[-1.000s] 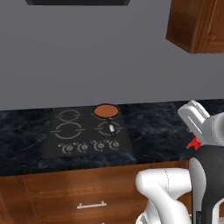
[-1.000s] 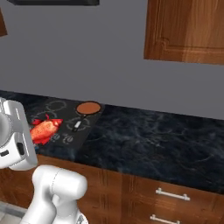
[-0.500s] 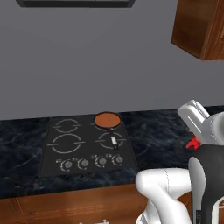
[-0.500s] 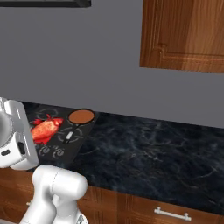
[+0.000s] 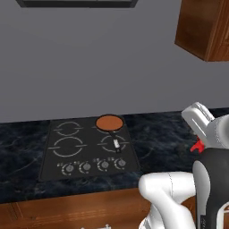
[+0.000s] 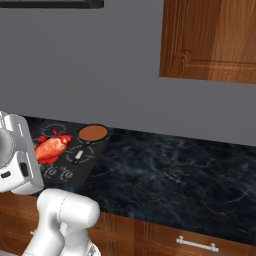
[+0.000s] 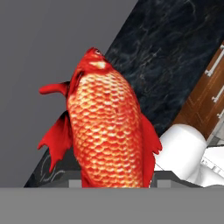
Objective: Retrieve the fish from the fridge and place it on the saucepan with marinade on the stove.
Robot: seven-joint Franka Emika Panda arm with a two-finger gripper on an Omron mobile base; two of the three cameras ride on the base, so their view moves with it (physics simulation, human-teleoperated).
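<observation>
My gripper (image 6: pixel 44 152) is shut on the red-orange fish (image 6: pixel 51 147), held in the air in front of the counter's edge at the stove's near right. In the hand view the fish (image 7: pixel 107 131) stands between the fingers, head up, hiding the tips. From the left base view a red fin of the fish (image 5: pixel 196 146) peeks from behind the hand. The black saucepan (image 5: pixel 109 123) with orange-brown marinade (image 6: pixel 93 133) sits on the back right burner of the stove (image 5: pixel 91 134), its handle toward the knobs. The fridge is out of view.
A dark marbled counter (image 6: pixel 165 170) runs right of the stove (image 6: pixel 91 159). A wooden wall cabinet (image 6: pixel 210 40) hangs above it, and a hood edge (image 5: pixel 76 2) is over the cooktop. Wooden drawers (image 6: pixel 195 244) sit under the counter.
The whole picture has shifted: the base has moved, so the stove and counter sit nearer and lower in the left view. The fish stays in my shut gripper.
</observation>
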